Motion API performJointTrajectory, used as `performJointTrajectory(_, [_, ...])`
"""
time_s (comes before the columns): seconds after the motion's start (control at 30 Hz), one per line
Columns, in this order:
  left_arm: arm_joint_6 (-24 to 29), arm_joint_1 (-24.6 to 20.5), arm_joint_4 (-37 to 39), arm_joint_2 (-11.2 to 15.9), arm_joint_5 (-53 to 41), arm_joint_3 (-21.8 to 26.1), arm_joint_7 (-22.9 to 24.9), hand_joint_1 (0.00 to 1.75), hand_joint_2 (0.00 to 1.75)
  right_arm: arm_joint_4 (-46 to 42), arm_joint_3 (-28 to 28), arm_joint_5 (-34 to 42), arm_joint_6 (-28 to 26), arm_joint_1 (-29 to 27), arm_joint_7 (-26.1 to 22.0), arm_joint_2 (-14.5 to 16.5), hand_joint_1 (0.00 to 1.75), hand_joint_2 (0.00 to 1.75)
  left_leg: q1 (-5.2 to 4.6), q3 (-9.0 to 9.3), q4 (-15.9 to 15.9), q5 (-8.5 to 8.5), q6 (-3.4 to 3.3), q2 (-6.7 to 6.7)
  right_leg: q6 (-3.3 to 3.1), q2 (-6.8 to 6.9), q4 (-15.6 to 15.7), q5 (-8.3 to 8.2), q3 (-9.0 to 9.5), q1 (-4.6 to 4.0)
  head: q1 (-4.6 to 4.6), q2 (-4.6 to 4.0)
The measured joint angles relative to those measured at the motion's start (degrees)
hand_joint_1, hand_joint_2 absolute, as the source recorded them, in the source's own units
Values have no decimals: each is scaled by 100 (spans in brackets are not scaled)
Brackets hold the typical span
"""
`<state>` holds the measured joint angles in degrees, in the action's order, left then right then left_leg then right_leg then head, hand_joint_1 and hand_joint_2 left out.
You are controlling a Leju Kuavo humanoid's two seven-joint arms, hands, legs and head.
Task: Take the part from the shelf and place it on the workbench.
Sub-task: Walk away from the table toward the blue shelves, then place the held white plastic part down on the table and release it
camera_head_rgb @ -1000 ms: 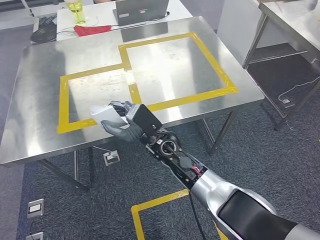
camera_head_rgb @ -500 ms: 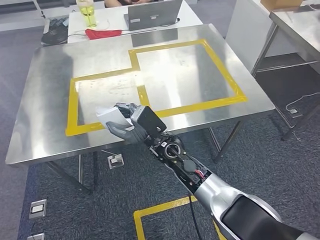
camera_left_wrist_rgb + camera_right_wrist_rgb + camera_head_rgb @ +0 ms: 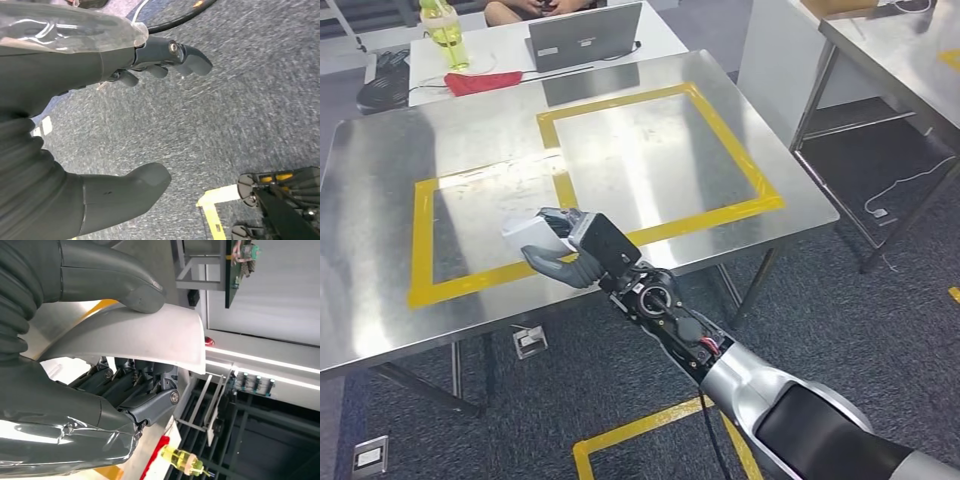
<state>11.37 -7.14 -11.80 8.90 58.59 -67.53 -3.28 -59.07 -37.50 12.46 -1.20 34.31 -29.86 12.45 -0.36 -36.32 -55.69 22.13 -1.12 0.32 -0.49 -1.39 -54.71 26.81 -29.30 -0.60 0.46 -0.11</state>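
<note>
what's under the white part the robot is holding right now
The white part sits in the right hand, above the steel workbench near its front yellow tape line. The hand covers the part's underside.

Past my hand stands a steel table (image 3: 388, 210) marked with two yellow tape rectangles (image 3: 563, 190), bright glare lying across its top. Beyond it, farther from my hand, a white desk (image 3: 509, 50) carries a grey laptop (image 3: 580, 35), a red cloth (image 3: 482, 80), and a yellow-green bottle (image 3: 444, 25). Off to my hand's right stands another steel table (image 3: 893, 60). Below it all lies dark grey carpet (image 3: 848, 300) with yellow tape lines (image 3: 637, 435) and floor sockets (image 3: 369, 455).
</note>
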Motion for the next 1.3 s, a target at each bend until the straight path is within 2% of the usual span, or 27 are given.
performJointTrajectory(0.1, [-1, -9, -1, 0, -1, -1, 0, 0, 175, -2, -4, 0, 2, 7, -2, 2, 147, 175, -19, 111, 166, 3, -67, -17, 94, -2, -57, 43, 46, -10, 7, 0])
performJointTrajectory(0.17, [-2, -1, -1, -12, -1, -1, 0, 0, 175, -3, -3, 3, 3, 17, -6, 3, 147, 175, 8, 227, 191, 24, -99, -12, 158, 27, -335, 130, -54, -4, 29, 0])
performJointTrajectory(0.2, [-3, 1, -1, -18, -1, -1, 0, 0, 175, -3, -3, 7, 3, 22, -7, 3, 147, 175, 17, 278, 196, 50, -109, -10, 189, 44, -641, 233, -215, 6, 41, 0])
performJointTrajectory(0.27, [-3, 1, 0, -18, -2, -1, 0, 0, 175, -2, -3, 15, 3, 19, -7, 2, 147, 175, 16, 356, 194, 128, -128, -11, 238, 68, -1414, 519, -681, 34, 77, 0])
performJointTrajectory(0.3, [-3, 5, 0, -20, -2, -1, 0, 0, 175, -2, -3, 15, 3, 8, -5, 1, 147, 175, 16, 400, 193, 171, -128, -12, 255, 74, -1683, 633, -884, 49, 91, 0])
performJointTrajectory(0.33, [-3, 12, 0, -22, -2, -1, 0, 0, 175, -1, -3, 15, 4, -5, -4, 1, 147, 175, 16, 457, 192, 219, -124, -13, 268, 80, -1763, 659, -1004, 62, 111, 0])
performJointTrajectory(0.37, [-3, 19, 0, -25, -2, -1, 0, 0, 175, -1, -3, 15, 3, -13, -4, 1, 147, 175, 17, 526, 191, 270, -116, -14, 275, 87, -1630, 560, -1021, 72, 132, 0])
performJointTrajectory(0.4, [-3, 23, 0, -29, -2, -1, 0, 0, 175, -1, -2, 15, 3, -15, -5, 1, 147, 175, 17, 604, 190, 326, -104, -16, 268, 96, -1313, 336, -952, 76, 151, 0])
performJointTrajectory(0.43, [-3, 26, 0, -33, -2, -1, -1, 0, 175, 0, -2, 15, 3, -14, -5, 0, 147, 175, 17, 671, 190, 381, -88, -16, 254, 105, -902, 14, -845, 76, 172, 0])
performJointTrajectory(0.47, [-3, 21, 0, -38, -2, -1, -1, 0, 175, 2, -1, 15, 3, -7, -6, -1, 147, 175, 12, 725, 178, 432, -66, -19, 227, 112, -512, -226, -753, 66, 176, 0])
performJointTrajectory(0.5, [-4, 12, 0, -41, -2, -1, -3, 0, 175, 5, 0, 15, 4, -1, -5, -1, 147, 175, 7, 751, 171, 473, -41, -19, 187, 111, -239, -404, -671, 54, 171, 0])
performJointTrajectory(0.53, [-4, 4, -1, -43, -2, -1, -6, 0, 175, 8, 0, 15, 5, 2, -4, -2, 147, 175, 3, 760, 155, 496, -14, -19, 146, 108, -92, -487, -633, 41, 163, 0])
performJointTrajectory(0.6, [-5, -13, -1, -41, -1, -1, -10, 0, 175, 9, 1, 15, 8, 7, -3, 2, 147, 175, 0, 765, 130, 524, 33, -15, 58, 92, -31, -468, -562, 33, 148, 0])
performJointTrajectory(0.67, [-4, -20, -1, -41, 5, -1, -11, 0, 175, 5, 1, 14, 8, 25, -6, 8, 147, 175, 15, 673, -98, 557, 88, -16, 3, 86, 24, -457, -470, 53, 130, 0])
performJointTrajectory(0.7, [-1, -26, -1, -40, 9, -1, -11, 0, 175, 3, -1, 13, 8, 42, -8, 11, 147, 175, 31, 520, -375, 622, 126, -17, -16, 84, 49, -452, -419, 68, 106, 0])
performJointTrajectory(0.8, [14, -25, -2, -38, 16, -1, -11, 0, 175, 3, -5, 11, 15, 61, -1, 11, 147, 175, 85, -177, -1408, 995, 233, -17, -45, 85, 66, -380, -342, 74, 50, 0])
performJointTrajectory(0.83, [16, -17, -2, -36, 16, -1, -11, 0, 175, 3, -6, 9, 18, 53, 3, 11, 147, 175, 103, -328, -1537, 1035, 254, -17, -42, 78, 66, -351, -313, 76, 46, 0])
performJointTrajectory(0.87, [17, -7, -1, -34, 16, -1, -11, 0, 175, 3, -8, 8, 18, 48, 9, 11, 147, 175, 121, -383, -1472, 952, 265, -16, -35, 70, 66, -321, -279, 80, 42, 0])
performJointTrajectory(0.9, [17, -1, -1, -31, 17, -1, -11, 0, 175, 3, -8, 2, 19, 49, 14, 12, 147, 175, 138, -328, -1187, 728, 268, -15, -22, 61, 65, -290, -237, 86, 37, 0])
performJointTrajectory(0.93, [17, 2, -1, -26, 16, -1, -11, 0, 175, 3, -9, -4, 19, 56, 21, 14, 147, 175, 152, -194, -764, 425, 269, -15, 0, 55, 65, -258, -195, 92, 32, 0])
performJointTrajectory(0.97, [17, 2, -1, -22, 14, -1, -11, 0, 175, 3, -9, -9, 19, 66, 26, 16, 147, 175, 154, -58, -350, 199, 263, -14, 30, 51, 58, -227, -158, 93, 21, 0])
performJointTrajectory(1.0, [17, -4, -1, -20, 11, -1, -11, 0, 175, 3, -10, -13, 18, 79, 31, 19, 147, 175, 145, 52, -41, 72, 243, -15, 63, 47, 53, -199, -139, 91, 13, 0])
performJointTrajectory(1.03, [17, -9, -2, -20, 9, -1, -11, 0, 175, 3, -11, -13, 19, 90, 37, 21, 147, 175, 131, 106, 114, 9, 214, -19, 101, 46, 48, -172, -133, 87, 5, 0])
performJointTrajectory(1.07, [18, -12, -2, -21, 8, -1, -11, 0, 175, 3, -15, -13, 21, 98, 40, 23, 147, 175, 113, 113, 141, 32, 177, -25, 137, 44, 48, -149, -128, 84, -1, 0])
performJointTrajectory(1.1, [22, -13, -2, -26, 8, -1, -11, 0, 175, 3, -19, -13, 26, 103, 44, 24, 147, 175, 113, 118, 134, 11, 161, -30, 147, 47, 43, -123, -131, 78, 7, 0])
performJointTrajectory(1.23, [72, -10, -1, -46, 21, -1, -11, 0, 175, 4, -41, -15, 40, 129, 48, 23, 147, 175, 112, 131, 139, -30, 175, -56, -33, 62, 51, -101, -97, 71, 66, 0])
performJointTrajectory(1.3, [92, -13, -1, -51, 17, -1, -11, 0, 175, 8, -57, -21, 50, 156, 50, 24, 147, 175, 101, 132, 138, -18, 147, -67, -38, 68, 81, -99, -75, 75, 98, 0])
